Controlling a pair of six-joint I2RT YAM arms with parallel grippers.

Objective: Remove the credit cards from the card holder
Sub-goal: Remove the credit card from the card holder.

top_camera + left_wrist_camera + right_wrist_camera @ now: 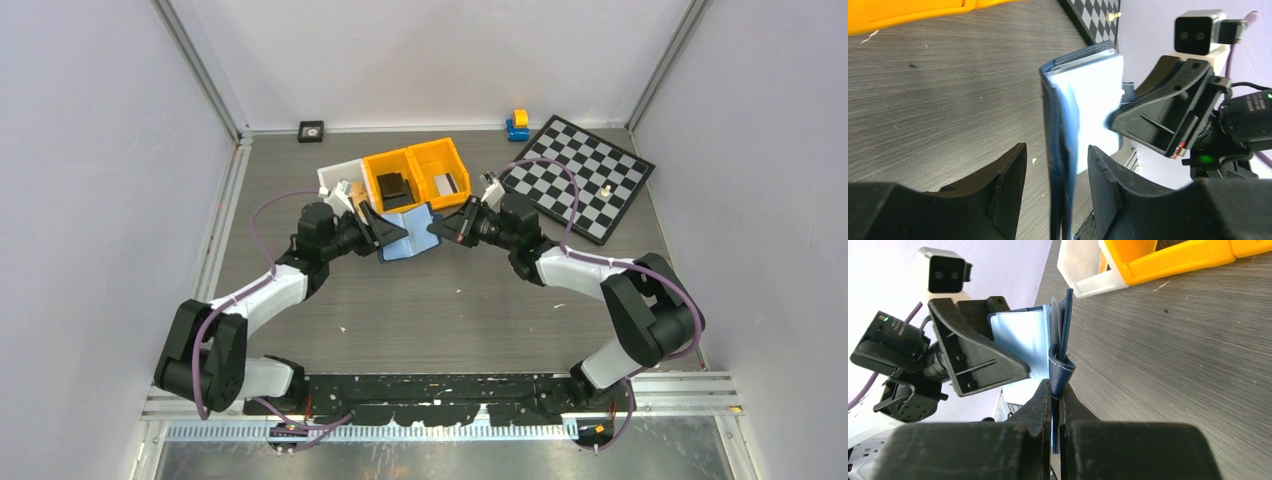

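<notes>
Bright, even light with only faint shadows throughout; both wrist views go soft and slightly blurred up close.

The card holder was navy outside, with pale stitching along its edge, and light blue-grey inside. Two bins were orange-yellow, and a third bin was white. The chessboard was checked black and white inside a black border. The table was dark grey, streaked like wood grain. The left arm and right arm were white with black joints and purple cables. The left gripper and right gripper were black. A small toy was blue and yellow.
</notes>
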